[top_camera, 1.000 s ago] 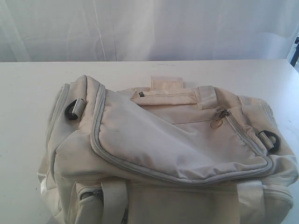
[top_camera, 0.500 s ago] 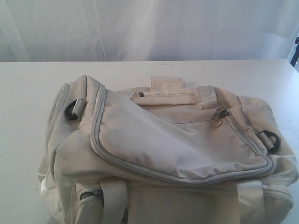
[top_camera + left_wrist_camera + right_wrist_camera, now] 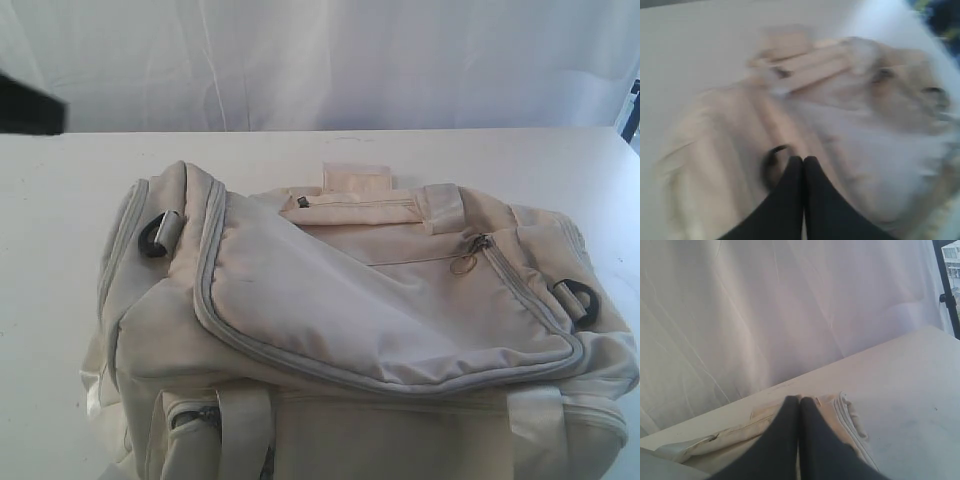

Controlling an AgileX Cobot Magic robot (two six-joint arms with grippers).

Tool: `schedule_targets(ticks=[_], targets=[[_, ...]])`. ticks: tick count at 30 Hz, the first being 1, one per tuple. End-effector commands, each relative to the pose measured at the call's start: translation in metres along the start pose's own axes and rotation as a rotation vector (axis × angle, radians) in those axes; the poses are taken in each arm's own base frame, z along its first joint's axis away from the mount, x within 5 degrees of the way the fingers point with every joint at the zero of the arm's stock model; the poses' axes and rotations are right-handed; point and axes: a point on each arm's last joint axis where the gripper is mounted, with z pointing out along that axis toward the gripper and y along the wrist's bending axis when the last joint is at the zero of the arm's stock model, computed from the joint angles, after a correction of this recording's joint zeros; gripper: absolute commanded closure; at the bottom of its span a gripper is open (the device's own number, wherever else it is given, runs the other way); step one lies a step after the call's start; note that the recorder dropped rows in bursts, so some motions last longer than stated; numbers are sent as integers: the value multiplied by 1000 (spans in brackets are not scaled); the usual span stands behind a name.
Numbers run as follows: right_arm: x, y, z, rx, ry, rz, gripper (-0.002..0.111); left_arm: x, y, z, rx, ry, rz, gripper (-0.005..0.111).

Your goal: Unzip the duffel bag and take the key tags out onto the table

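Observation:
The cream-beige duffel bag (image 3: 380,330) lies on the white table (image 3: 60,200), its grey-piped top flap zipped. A zipper pull with a metal ring (image 3: 465,258) rests near the right end of the flap. The key tags are hidden. A dark part of the left arm (image 3: 30,105) shows at the far left edge. My left gripper (image 3: 803,160) is shut and empty, hovering blurred over the duffel bag (image 3: 840,125) near a black strap ring (image 3: 774,159). My right gripper (image 3: 800,400) is shut and empty, close by one end of the duffel bag (image 3: 840,415).
A white curtain (image 3: 320,60) hangs behind the table. Black strap rings sit at the bag's left (image 3: 155,237) and right (image 3: 578,298) ends. A dark frame (image 3: 630,110) stands at the right edge. Bare tabletop lies left of and behind the bag.
A dark part of the left arm has come into the exterior view at the far left edge. The bag has not moved.

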Motion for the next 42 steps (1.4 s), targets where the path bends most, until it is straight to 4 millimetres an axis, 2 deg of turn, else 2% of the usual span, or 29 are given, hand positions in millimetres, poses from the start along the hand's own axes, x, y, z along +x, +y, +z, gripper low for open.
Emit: schedule_targets(ticks=[1, 2, 3, 4, 5, 6, 7, 8, 9, 10, 11, 13, 16, 18, 24, 26, 31, 36, 42], targets=[[-1, 0, -1, 4, -3, 6, 108, -51, -21, 46, 406, -50, 61, 107], [-1, 0, -1, 4, -3, 6, 108, -59, -30, 81, 440, 14, 69, 107], [-1, 0, -1, 3, -5, 6, 108, -63, -47, 117, 455, 102, 126, 107], [-1, 0, -1, 3, -5, 6, 108, -64, -56, 136, 443, 154, 159, 107], [-1, 0, -1, 3, -5, 6, 108, -69, -74, 168, 405, 223, 215, 107], [-1, 0, -1, 3, -5, 6, 108, -70, -81, 186, 382, 251, 235, 107], [-1, 0, -1, 3, -5, 6, 108, -70, -90, 218, 359, 292, 233, 107], [-1, 0, -1, 3, -5, 6, 108, -71, -95, 233, 364, 303, 226, 107], [-1, 0, -1, 3, -5, 6, 108, -71, -102, 257, 389, 313, 182, 107], [-1, 0, -1, 3, -5, 6, 108, -70, -105, 270, 409, 317, 165, 107], [-1, 0, -1, 3, -5, 6, 108, -63, -111, 292, 435, 335, 150, 107], [-1, 0, -1, 3, -5, 6, 108, -53, -112, 312, 440, 357, 149, 107], [-1, 0, -1, 3, -5, 6, 108, -42, -107, 333, 431, 384, 139, 105], [-1, 0, -1, 3, -5, 6, 108, -37, -103, 343, 419, 382, 136, 98], [0, 0, -1, 4, -3, 8, 108, -37, -97, 358, 374, 294, 132, 55], [0, 0, -1, 4, -3, 8, 108, -39, -96, 363, 349, 246, 127, 48], [0, 0, -1, 4, -3, 8, 108, -32, -97, 376, 326, 204, 195, 47], [0, 0, -1, 4, -3, 8, 108, -19, -93, 392, 311, 214, 189, 47], [0, 0, -1, 4, -3, 8, 108, -11, -93, 398, 312, 233, 185, 47]])
